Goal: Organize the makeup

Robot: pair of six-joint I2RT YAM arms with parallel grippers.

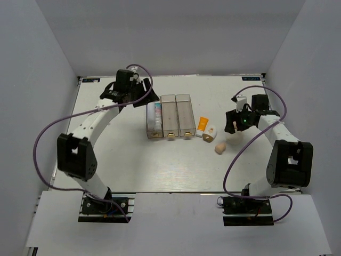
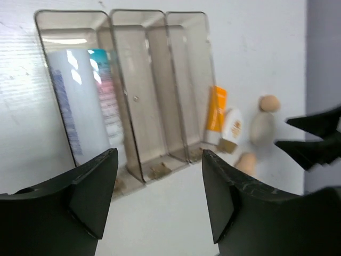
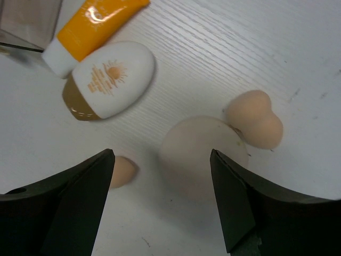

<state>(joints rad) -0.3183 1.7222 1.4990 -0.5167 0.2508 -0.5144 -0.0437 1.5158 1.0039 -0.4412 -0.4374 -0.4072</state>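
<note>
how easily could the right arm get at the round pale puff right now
Probably yes. The right tool hangs open just over the puff, with nothing covering it. A beige sponge sits close against the puff's edge, so closing the tool might nudge it.

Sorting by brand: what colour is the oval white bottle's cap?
Its cap is golden tan; clearest in right wrist view.

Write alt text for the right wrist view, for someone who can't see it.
The open right gripper hovers over a round pale puff on the white table, with a beige sponge beside it and a second sponge partly hidden behind the gripper. Beyond lie an orange tube with a white cap and a white oval bottle with a tan cap.
</note>
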